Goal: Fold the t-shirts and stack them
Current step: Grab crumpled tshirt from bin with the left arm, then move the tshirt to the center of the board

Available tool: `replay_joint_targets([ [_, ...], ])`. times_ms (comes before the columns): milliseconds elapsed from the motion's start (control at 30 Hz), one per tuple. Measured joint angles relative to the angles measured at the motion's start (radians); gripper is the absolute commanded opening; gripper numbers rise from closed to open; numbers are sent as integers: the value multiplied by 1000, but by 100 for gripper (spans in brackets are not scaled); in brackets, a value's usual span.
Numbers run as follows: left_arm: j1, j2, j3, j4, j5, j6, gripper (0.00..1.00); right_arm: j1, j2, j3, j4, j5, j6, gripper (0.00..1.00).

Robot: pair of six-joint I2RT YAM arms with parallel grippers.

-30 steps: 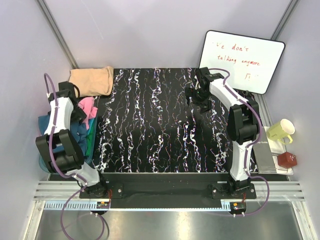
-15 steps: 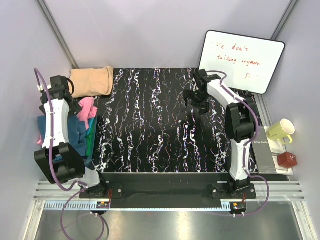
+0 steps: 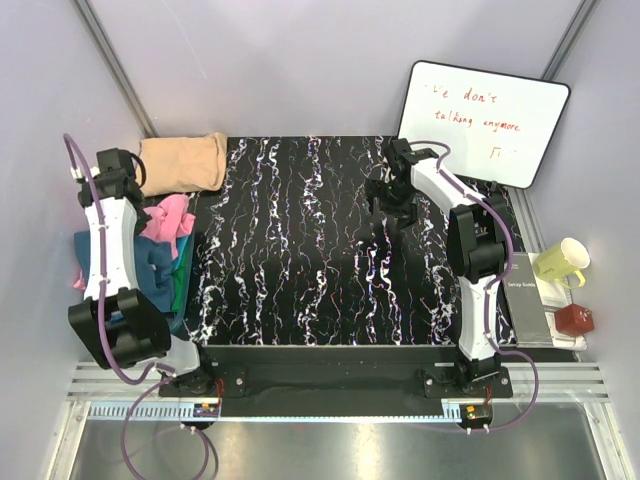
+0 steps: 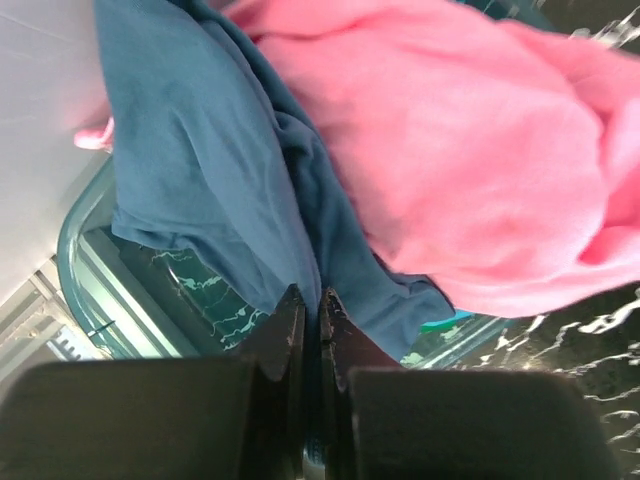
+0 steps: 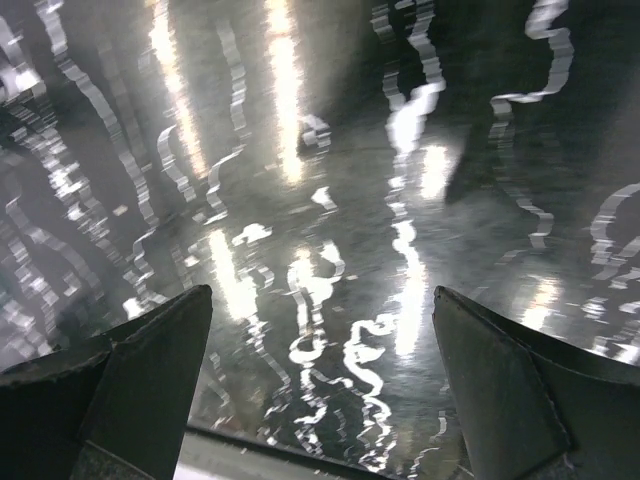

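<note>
One tan shirt (image 3: pixel 183 162), one pink shirt (image 4: pixel 450 150), one blue shirt (image 4: pixel 200 150) pinched by left gripper (image 4: pixel 305 308), right gripper (image 5: pixel 322 292) spread.

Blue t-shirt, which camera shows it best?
Left wrist: the blue t-shirt is close up beside the pink one, pinched by the left gripper. Top external shows patches of it beside the left arm. Right wrist shows only the table.

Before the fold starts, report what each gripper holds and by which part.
The left gripper pinches the blue shirt at a fold along its hanging edge. The right gripper, open over the table, holds nothing.
</note>
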Motion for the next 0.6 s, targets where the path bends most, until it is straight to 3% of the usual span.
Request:
replay_joint_targets([
  [200,-18,-101,109,-17,7,-18,0,0,-2,56,-21,141,0,100],
  [467,-283,-133,465,-54,-48,-23,0,-5,-24,275,-18,227,8,100],
  [600,-380,-74,698,-37,45,-12,0,-18,-42,326,-18,250,20,100],
])
